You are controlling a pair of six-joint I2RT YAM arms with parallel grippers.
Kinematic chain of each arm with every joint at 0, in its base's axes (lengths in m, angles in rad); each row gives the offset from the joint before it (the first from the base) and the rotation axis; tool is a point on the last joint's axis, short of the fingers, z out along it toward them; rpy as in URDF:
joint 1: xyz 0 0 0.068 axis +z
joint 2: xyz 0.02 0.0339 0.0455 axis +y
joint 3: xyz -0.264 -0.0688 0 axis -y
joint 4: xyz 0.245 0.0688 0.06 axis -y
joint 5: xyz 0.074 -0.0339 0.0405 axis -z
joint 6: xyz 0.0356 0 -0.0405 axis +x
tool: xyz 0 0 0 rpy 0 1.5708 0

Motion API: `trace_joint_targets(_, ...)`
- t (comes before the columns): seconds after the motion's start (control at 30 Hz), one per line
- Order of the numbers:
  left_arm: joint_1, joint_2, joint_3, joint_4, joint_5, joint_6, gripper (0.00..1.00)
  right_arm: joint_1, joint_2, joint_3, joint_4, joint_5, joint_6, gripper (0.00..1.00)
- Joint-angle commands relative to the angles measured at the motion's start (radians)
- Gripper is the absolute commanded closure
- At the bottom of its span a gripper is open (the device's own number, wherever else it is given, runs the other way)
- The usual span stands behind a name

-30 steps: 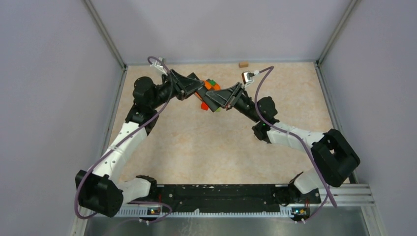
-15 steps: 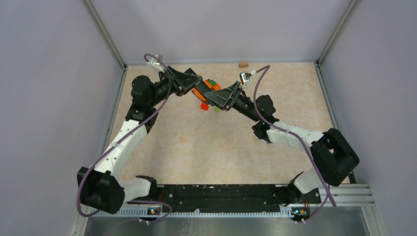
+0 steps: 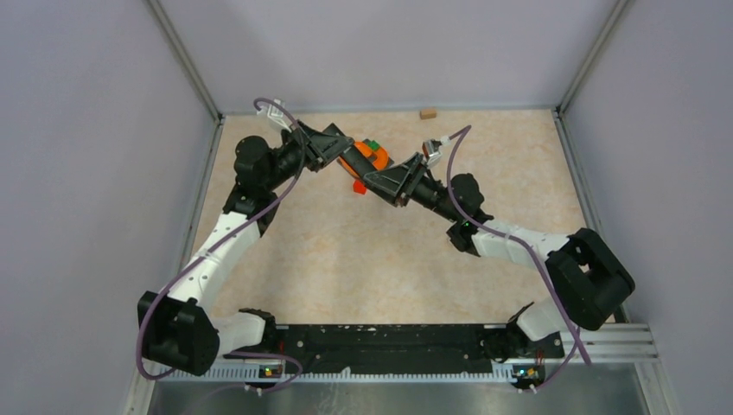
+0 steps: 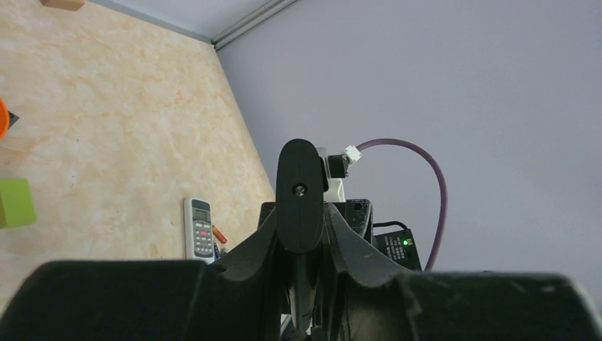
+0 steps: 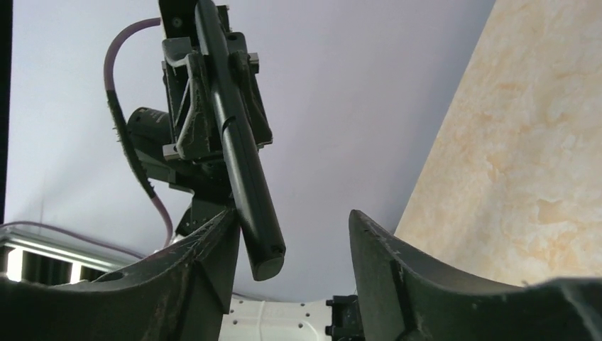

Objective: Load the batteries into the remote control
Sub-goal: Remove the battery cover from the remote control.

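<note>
Gripper-wise, the left gripper (image 5: 213,106) is clamped on the black remote (image 5: 245,185) and holds it up off the worktop (image 3: 346,259) towards the back. The right gripper (image 5: 292,226) is spread wide with nothing in it that I can see. The remote's free end pokes in between the right fingers (image 5: 206,256), but way off-centre, nearly touching one of them.

That's my main worry. If the right side closes like this, one finger hits first and could lever the remote round or pop it out of the left's hold. It'd likely drop onto the orange toy (image 3: 373,156), which looks to be right below.

Also, no battery is in hand. The only one I can make out is an orange-red battery (image 4: 219,233) lying just beside a white remote (image 4: 199,236) on the worktop, down by the right arm. Going for it means backing out first, or the wrists could bump.

Room-wise, the arms meet close to the back wall (image 3: 389,52), so there's little slack that way, and a green block (image 4: 14,202) sits nearby. The near half of the worktop shows plenty of bare surface, so I'd pull back that way.
</note>
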Motion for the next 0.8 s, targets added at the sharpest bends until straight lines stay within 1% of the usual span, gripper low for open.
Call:
trace_joint_targets(0.0, 0.003, -0.009, -0.003, 0.045, -0.006, 0.037, 1.0, -0.007, -0.052, -0.014, -0.004, 0.036, 0.032, 0.45)
trace_joint_targets(0.13, 0.002, -0.008, -0.01, 0.04, -0.006, 0.051, 1.0, -0.007, -0.061, -0.016, -0.024, 0.04, 0.047, 0.55)
trace_joint_targets(0.2, 0.003, -0.006, -0.009, 0.027, -0.011, 0.072, 1.0, -0.007, -0.065, -0.007, -0.06, 0.028, 0.066, 0.61)
trace_joint_targets(0.4, 0.002, 0.006, -0.01, 0.012, -0.024, 0.124, 1.0, -0.007, -0.103, 0.017, -0.204, 0.016, 0.075, 0.69)
trace_joint_targets(0.43, 0.002, 0.008, -0.009, 0.013, -0.026, 0.132, 1.0, -0.007, -0.109, 0.021, -0.225, 0.014, 0.074, 0.7)
trace_joint_targets(0.5, 0.002, 0.012, -0.011, 0.012, -0.026, 0.154, 1.0, -0.007, -0.109, 0.033, -0.26, -0.004, 0.082, 0.65)
trace_joint_targets(0.77, 0.001, -0.005, -0.016, -0.011, -0.031, 0.202, 1.0, -0.007, -0.103, 0.029, -0.25, 0.001, 0.09, 0.65)
